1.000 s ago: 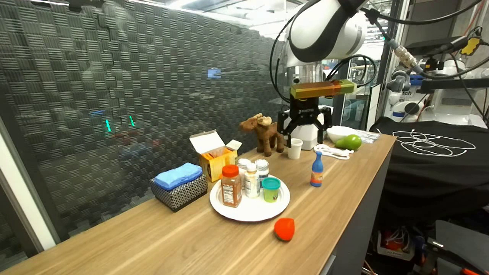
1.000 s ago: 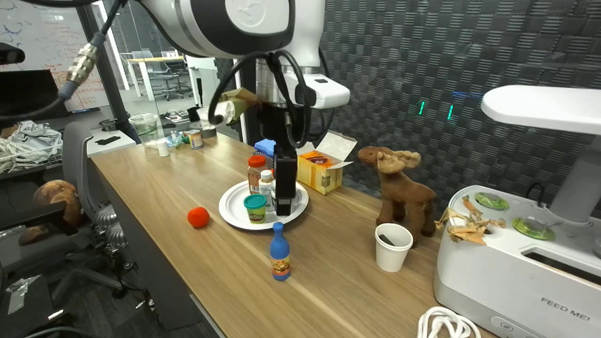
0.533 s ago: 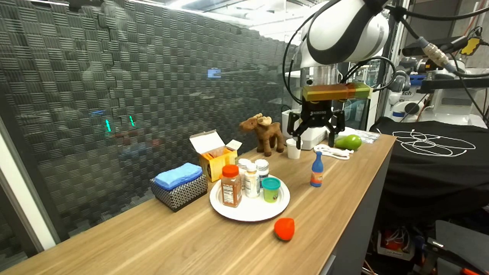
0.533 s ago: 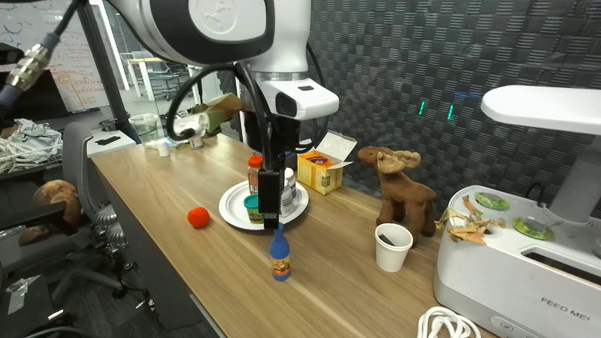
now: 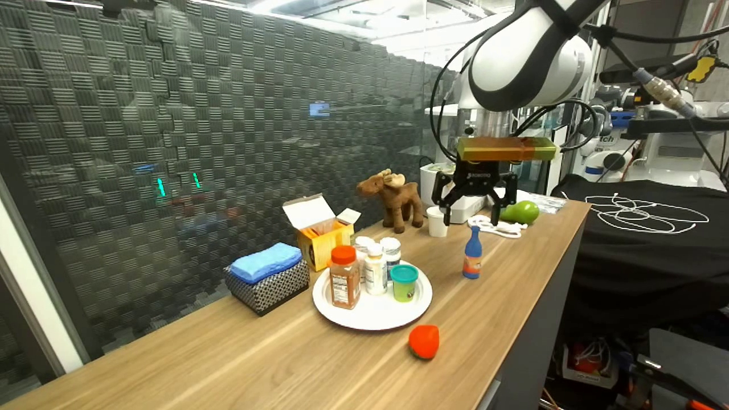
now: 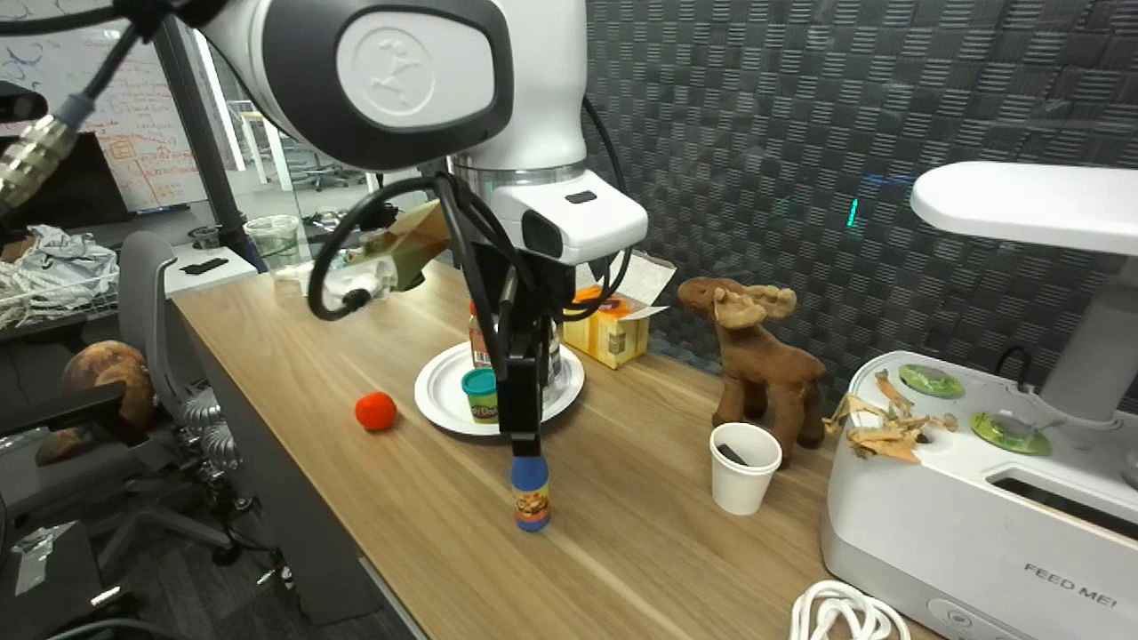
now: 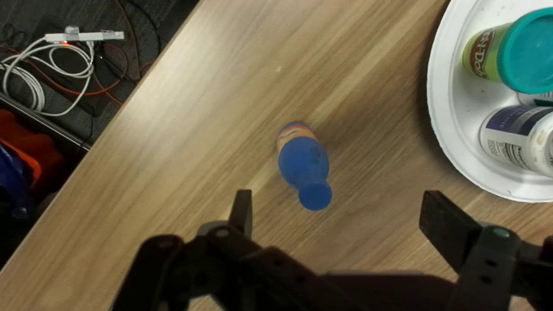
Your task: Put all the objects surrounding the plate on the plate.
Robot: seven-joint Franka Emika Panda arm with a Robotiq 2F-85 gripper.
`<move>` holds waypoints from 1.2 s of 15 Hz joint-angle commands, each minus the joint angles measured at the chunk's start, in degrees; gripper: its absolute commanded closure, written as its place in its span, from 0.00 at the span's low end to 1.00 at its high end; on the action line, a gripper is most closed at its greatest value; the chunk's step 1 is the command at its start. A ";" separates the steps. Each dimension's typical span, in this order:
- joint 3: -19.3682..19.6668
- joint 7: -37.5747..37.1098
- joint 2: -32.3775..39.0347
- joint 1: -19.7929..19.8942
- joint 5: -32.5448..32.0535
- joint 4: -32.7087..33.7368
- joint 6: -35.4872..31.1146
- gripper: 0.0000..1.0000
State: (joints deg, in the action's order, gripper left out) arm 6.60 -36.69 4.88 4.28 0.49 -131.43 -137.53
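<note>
Moved: the gripper [image 5: 471, 221] stands farther from the plate [image 5: 373, 320] than in the earliest frames and lower than half a second ago, now near the top of the blue bottle [image 7: 303, 162]; the tabletop things have stayed put.
Fingers [image 7: 447, 229]: black, blunt-ended, spread wide, the bottle's top and wood grain showing between them in the wrist view; they hold nothing.
Blue bottle: upright on the wood, off the plate; smooth, round-shouldered, drawn in to a slim neck with a flat disc top, a printed orange band round the lower body.
Red ball [image 5: 424, 340]: on bare wood near the plate's rim, rounded, with a dark underside in an exterior view.
Plate: white, circular, shallow, with a raised rim.
Brown jar [image 5: 345, 286]: upright on the plate, with a printed label and a round orange-red lid.
White bottles [image 5: 376, 273]: three capped, labelled cylinders standing close together on the plate.
Play-Doh tub [image 5: 404, 288]: squat yellow-green cylinder under a teal lid, also on the plate.
Tabletop [image 5: 199, 364]: smooth wood with long pale streaks.
Along the checkered dark wall [image 5: 199, 125]: a yellow carton [image 5: 316, 249] with its card flaps up, a patterned box [image 5: 279, 288] topped by a folded blue cloth [image 5: 266, 262], a plush brown moose [image 5: 400, 199], a white tapered cup [image 6: 739, 484].
</note>
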 commanded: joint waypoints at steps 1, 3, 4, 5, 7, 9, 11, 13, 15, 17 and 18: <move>-0.09 1.18 -0.50 0.21 2.85 -0.87 -1.71 0.00; -0.19 1.37 -0.62 0.14 3.83 -0.99 -1.25 0.00; -0.20 1.35 -0.68 0.12 4.08 -1.07 -1.16 0.02; -0.18 1.29 -0.70 0.12 4.32 -1.13 -1.16 0.26; -0.10 0.97 -0.62 0.11 4.17 -1.17 -1.26 0.32; -0.05 0.71 -0.56 0.10 3.98 -1.20 -1.27 0.47; -0.03 0.57 -0.53 0.10 3.93 -1.25 -1.28 0.63; -0.03 0.47 -0.59 0.08 3.86 -1.34 -1.18 0.79; -0.08 0.42 -0.73 0.02 3.87 -1.55 -1.11 0.90; -0.13 0.28 -1.05 -0.04 3.84 -1.73 -1.04 0.90; -0.19 0.20 -1.26 -0.12 3.74 -1.68 -0.86 0.87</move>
State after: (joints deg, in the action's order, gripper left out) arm 6.56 -36.55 5.10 4.33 3.22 -132.23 -137.72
